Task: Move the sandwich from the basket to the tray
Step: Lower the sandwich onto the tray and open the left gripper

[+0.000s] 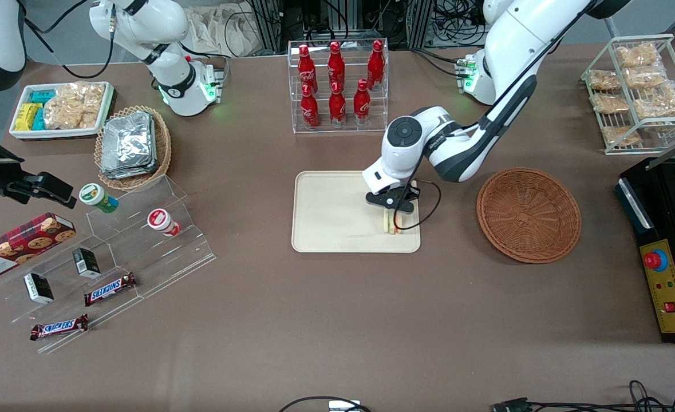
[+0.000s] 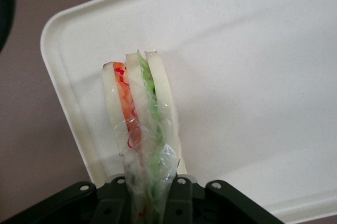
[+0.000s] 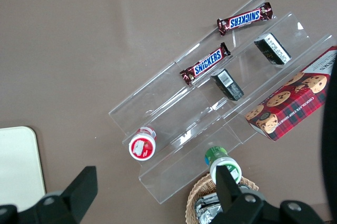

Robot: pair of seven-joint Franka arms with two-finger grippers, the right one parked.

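Now claw grips sandwich near tray edge.

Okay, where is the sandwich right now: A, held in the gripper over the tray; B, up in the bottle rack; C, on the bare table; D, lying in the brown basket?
A: the gripper is shut on the sandwich above the tray; the basket holds nothing.

Front cam looks steeply down over the whole table. Left wrist cam sits close above the tray, looking past the gripper; right wrist cam shares the tray's corner.
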